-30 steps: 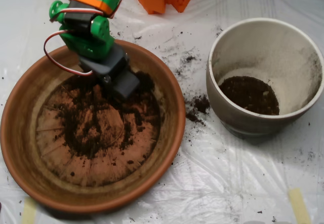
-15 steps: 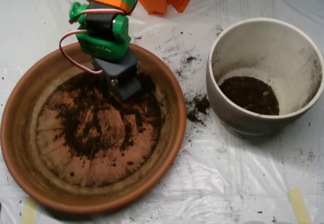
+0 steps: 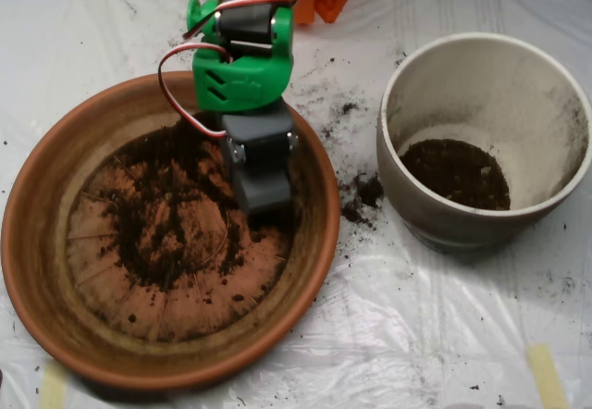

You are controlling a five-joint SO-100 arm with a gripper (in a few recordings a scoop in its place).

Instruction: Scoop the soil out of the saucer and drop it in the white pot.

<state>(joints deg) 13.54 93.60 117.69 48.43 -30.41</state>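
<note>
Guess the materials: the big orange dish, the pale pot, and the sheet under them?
Wide shallow orange dish: likely unglazed terracotta, matte, with radial ridges on its floor. Round off-white pot: probably ceramic, thick rim, dusty dull inside, grey-brown outer wall. Sheet covering the table: looks like thin translucent plastic film, given its wrinkles and glossy highlights.

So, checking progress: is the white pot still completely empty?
No, dark soil already covers the bottom of the white pot.

Grey tool (image 3: 263, 190) over right inner part of saucer (image 3: 55, 279), above soil (image 3: 166, 233). White pot (image 3: 435, 215) right of saucer, apart; dark soil inside.
</note>
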